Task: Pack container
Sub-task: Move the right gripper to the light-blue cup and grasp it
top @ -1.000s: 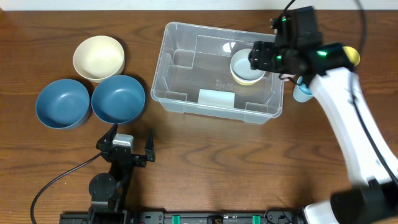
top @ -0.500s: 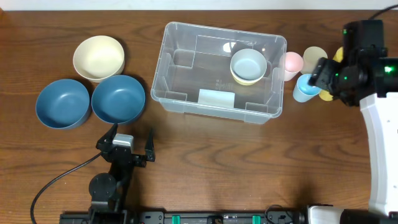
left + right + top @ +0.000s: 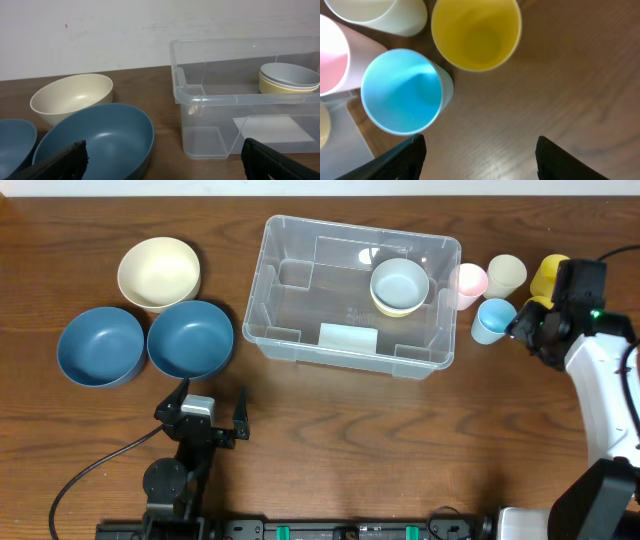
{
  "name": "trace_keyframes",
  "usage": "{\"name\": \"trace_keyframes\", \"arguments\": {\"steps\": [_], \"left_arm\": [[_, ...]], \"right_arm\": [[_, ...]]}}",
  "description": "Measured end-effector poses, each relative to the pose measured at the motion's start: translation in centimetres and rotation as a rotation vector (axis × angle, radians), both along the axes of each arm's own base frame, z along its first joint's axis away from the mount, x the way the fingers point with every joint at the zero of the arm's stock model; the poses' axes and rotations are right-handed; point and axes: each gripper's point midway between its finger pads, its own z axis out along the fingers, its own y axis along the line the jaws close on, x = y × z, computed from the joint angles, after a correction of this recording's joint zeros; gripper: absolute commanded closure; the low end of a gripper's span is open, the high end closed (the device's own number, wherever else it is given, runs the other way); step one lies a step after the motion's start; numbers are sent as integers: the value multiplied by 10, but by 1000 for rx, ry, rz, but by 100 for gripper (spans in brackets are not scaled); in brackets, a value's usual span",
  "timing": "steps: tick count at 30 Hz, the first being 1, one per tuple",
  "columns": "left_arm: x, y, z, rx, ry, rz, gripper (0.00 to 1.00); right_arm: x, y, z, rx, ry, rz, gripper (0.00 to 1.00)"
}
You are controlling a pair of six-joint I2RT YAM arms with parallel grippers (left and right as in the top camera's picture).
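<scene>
A large clear plastic rectangular container (image 3: 258,290) with rounded corners stands on the brown wooden surface (image 3: 400,450), midway along the far edge. Inside it, toward its far right corner, a pale grey-blue round bowl (image 3: 400,280) sits nested in a yellow bowl (image 3: 392,306), of which only the rim shows. A white rectangular patch (image 3: 348,337) shows low by the container's near wall.

Left of the container, toward the far left corner of the surface, sits a cream round bowl (image 3: 158,272). Just nearer are two dark blue round bowls side by side: the right-hand blue bowl (image 3: 190,338) close to the container, and the left-hand blue bowl (image 3: 100,346) beside it.

Right of the container five plastic cups stand upright in a cluster. A pink cup (image 3: 470,280) is just beside the container's right wall and a cream cup (image 3: 506,275) next to it. Two yellow cups stand furthest right, and a light blue cup (image 3: 492,320) is the nearest of the five.

The right end effector (image 3: 480,165) hangs by the light blue and yellow cups. Its fingers are spread wide with only bare wood between them, gripping nothing. The left end effector (image 3: 208,398) sits low near the surface's near edge, facing the blue bowls and the container. It is likewise spread wide and empty.
</scene>
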Motion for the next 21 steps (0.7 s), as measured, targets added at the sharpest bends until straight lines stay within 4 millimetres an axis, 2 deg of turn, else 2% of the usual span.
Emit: {"name": "trace_keyframes", "arguments": {"steps": [5,12,17,21], "left_arm": [[0,0,0,0,0,0,2],[0,0,0,0,0,0,2],[0,0,0,0,0,0,2],[0,0,0,0,0,0,2]], "right_arm": [[14,-1,-18,-4,-89,1,34],[21,3,-48,13,-137,9,43],[26,9,-71,59,-114,24,65],[25,12,-78,79,-98,29,81]]}}
